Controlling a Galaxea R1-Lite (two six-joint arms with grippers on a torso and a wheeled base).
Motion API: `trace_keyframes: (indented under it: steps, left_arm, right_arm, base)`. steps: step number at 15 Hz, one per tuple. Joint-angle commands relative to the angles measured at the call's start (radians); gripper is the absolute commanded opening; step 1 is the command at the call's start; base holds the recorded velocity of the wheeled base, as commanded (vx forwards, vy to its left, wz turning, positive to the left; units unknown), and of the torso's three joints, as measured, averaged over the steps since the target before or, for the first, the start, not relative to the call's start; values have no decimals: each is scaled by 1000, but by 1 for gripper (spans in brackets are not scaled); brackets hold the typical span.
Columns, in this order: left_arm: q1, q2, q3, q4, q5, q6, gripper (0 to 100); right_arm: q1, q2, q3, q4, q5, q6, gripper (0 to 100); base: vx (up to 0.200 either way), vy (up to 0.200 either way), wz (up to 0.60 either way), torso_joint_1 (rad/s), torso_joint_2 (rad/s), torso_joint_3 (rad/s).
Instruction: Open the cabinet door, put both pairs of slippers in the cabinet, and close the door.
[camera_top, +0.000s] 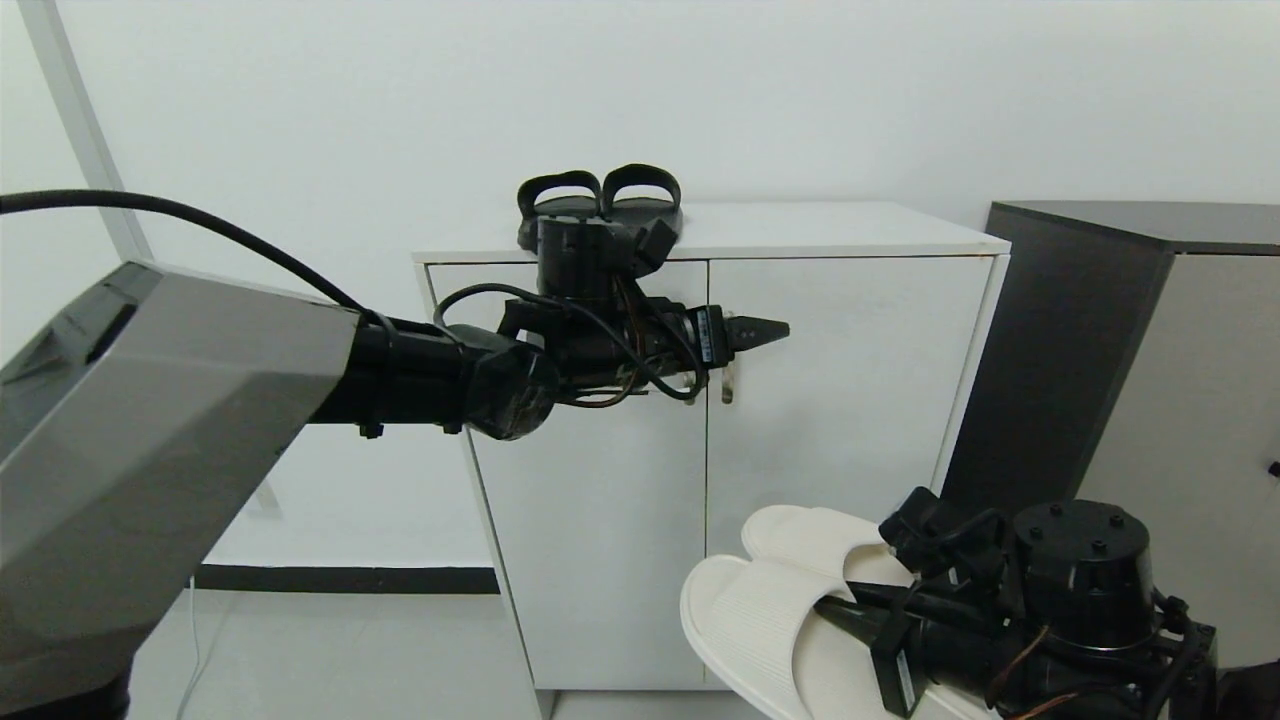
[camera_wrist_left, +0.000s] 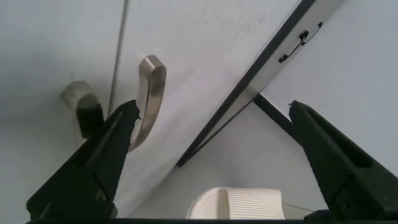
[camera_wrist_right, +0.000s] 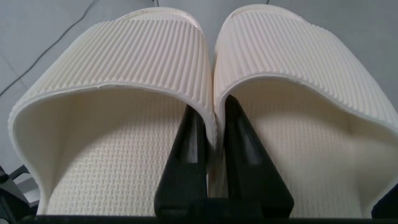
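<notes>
Left gripper: fingers spread wide, nothing held between them. Hangs before the upper middle of the white two-door cabinet, tips pointing across the right door.

Curved brushed-metal handle: just past one left fingertip, in line with the gap between the fingers. Cannot tell whether finger and handle touch.

Second matching handle: on the far side of the door seam, partly hidden behind that same finger.

Cabinet doors: both shut, flush with the front.

Pair of black open-toe slippers: on the cabinet top, above and behind the left fingers, well apart from them. Side by side, straps up.

Right gripper: clamped on the pair of cream ribbed foam slippers. One finger inside each slipper; the two neighbouring inner walls pinched together between the pads. Slippers side by side, touching, toes reaching out past the fingertips. Held off the ground, low before the right door, well below the left fingers. Toe of one slipper also seen beneath the open left fingers in the left wrist view.

Dark grey cabinet: beside the white cabinet, beyond the right fingers, apart from them.

White wall: behind both cabinets, far past all fingertips.
</notes>
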Motion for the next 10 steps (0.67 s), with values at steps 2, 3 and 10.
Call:
trace_keyframes:
  steps: [2,3,10]
  left_arm:
    - [0,31,-30,1,2,0,100]
    - [0,31,-30,3,0,-2,100]
    - [-6,28,-21,-7,-50,-46,0]
  right_arm:
    - [0,0,1,-1,0,-1,0]
    - [0,0,1,-1,0,-1,0]
    - [0,-11,20,-1,6,-1,0]
  base:
    - [0,0,0,0,0,0]
    - [0,0,0,0,0,0]
    - [0,0,0,0,0,0]
